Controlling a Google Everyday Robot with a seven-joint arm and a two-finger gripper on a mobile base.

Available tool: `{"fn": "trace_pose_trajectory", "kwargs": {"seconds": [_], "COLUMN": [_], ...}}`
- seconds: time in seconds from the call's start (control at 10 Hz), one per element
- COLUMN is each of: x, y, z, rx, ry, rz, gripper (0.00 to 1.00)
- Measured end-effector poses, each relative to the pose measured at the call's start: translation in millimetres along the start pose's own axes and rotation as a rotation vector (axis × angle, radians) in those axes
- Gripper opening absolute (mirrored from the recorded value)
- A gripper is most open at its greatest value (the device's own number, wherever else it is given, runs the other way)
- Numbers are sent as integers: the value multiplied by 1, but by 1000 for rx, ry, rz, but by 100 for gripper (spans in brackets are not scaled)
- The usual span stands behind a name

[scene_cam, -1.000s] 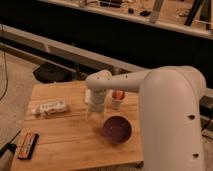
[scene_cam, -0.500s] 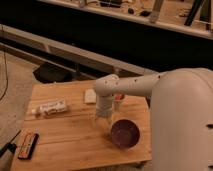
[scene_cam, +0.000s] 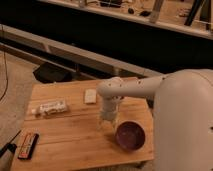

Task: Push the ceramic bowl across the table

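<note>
Bamboo table (scene_cam: 65, 95): one ceramic bowl (scene_cam: 130, 136), one tool (scene_cam: 107, 123) just beside it

Dim room, dark wall (scene_cam: 100, 35), speckled floor (scene_cam: 15, 75)

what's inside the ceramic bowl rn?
Nothing visible: the ceramic bowl shows only its glossy maroon inside. Its near inner wall is hidden by the rim. The gripper hangs over the table just left of it in view, outside.
</note>
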Motion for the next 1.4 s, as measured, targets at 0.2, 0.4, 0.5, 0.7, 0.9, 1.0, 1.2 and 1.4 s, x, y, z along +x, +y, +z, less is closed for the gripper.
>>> {"fn": "trace_pose_trajectory", "kwargs": {"seconds": [0.2, 0.4, 0.5, 0.7, 0.9, 1.0, 1.2, 1.4], "x": [-4, -7, -8, -6, -2, 1, 5, 7], "y": [-11, -28, -36, -50, -62, -71, -82, -94], "z": [-2, -2, -1, 2, 6, 8, 9, 9], "rx": [-27, -64, -73, -80, -76, -74, -77, -96], "ry": [-6, -8, -7, -2, 5, 7, 4, -6], "rz": [43, 105, 123, 152, 174, 193, 222, 266], "gripper": [65, 65, 65, 65, 65, 65, 65, 65]}}
